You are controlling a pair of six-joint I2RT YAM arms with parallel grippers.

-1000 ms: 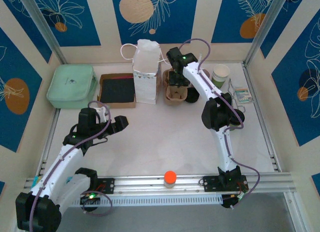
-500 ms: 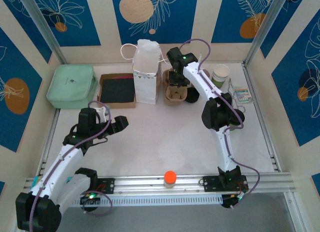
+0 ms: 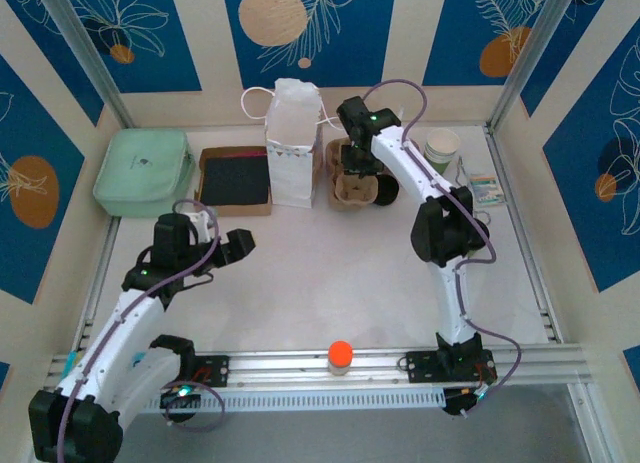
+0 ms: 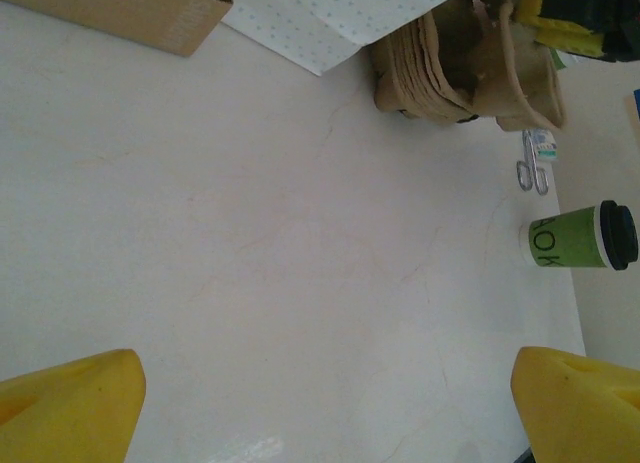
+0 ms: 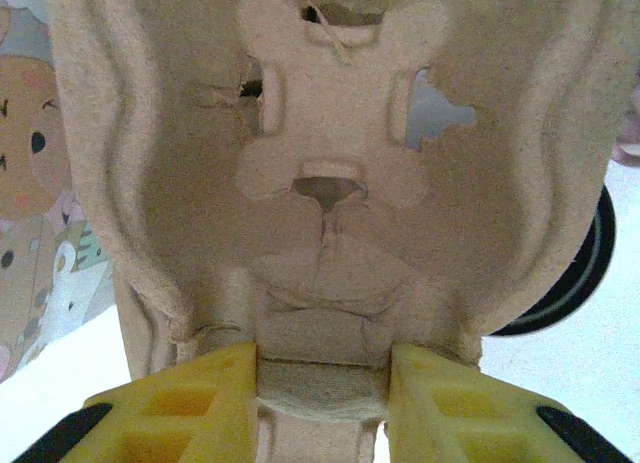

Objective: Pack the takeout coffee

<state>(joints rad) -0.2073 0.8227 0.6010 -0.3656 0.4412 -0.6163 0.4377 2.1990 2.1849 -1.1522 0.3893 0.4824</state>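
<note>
While the left arm hangs low over the near-left of the table, the right arm is stretched out to the far side, and the right gripper is down on the carrier! In the wrist view, its two yellow fingers stand narrow, one on each side of a pulp ridge at the carrier's edge. That ridge fills the gap between them, pulp against both pads, so it has hold of the carrier. A black rim curves out past the carrier's right side, and what it belongs to I cannot tell.

From above, the carrier stands just right of the white bag, almost touching it. Left of the bag lies the brown box, and further left the green tub. An open cup stands upright at the far right.

And the coffee? It stands upright on the bare table, black lid on top, to the right of the carrier and nearer than it, apart from it. A small clip lies between the two.

Over to the left gripper: its jaws are spread wide, yellow fingertips far apart at the corners of its view, with nothing between them but table
</note>
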